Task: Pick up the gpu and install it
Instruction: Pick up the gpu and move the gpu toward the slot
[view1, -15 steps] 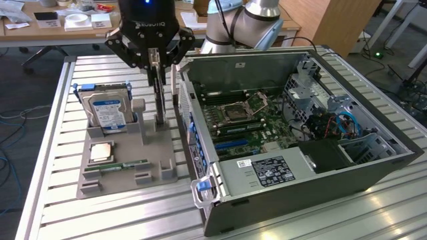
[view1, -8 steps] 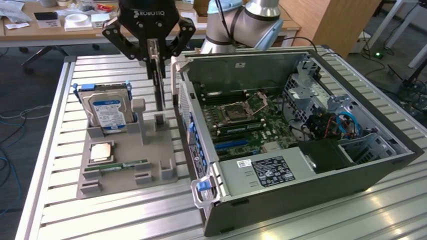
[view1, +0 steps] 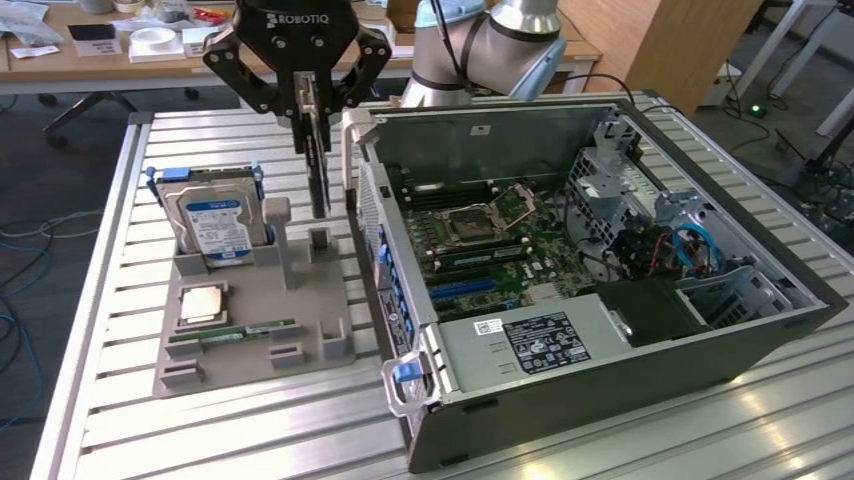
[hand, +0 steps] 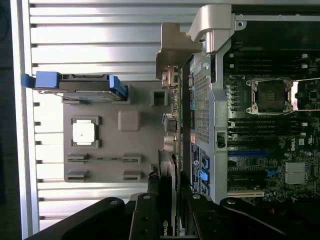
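Exterior view: black Robotiq gripper (view1: 311, 112) is clamping the gpu (view1: 318, 175), a thin flat dark card hanging edge-down over the grey moulded holder (view1: 254, 355) w/ its blocky slots, just beside the open PC case (view1: 747, 330). Boxy hard drive (view1: 214, 225) is standing upright in the holder. Table (view1: 200, 440) is showing ribbed aluminium slats.

Wrist view: matte black fingers (hand: 145, 220) are pinching the gpu (hand: 167, 165) edge-on btwn them, next to the case's perforated metal wall (hand: 200, 100); green motherboard (hand: 270, 125) is lying inside.
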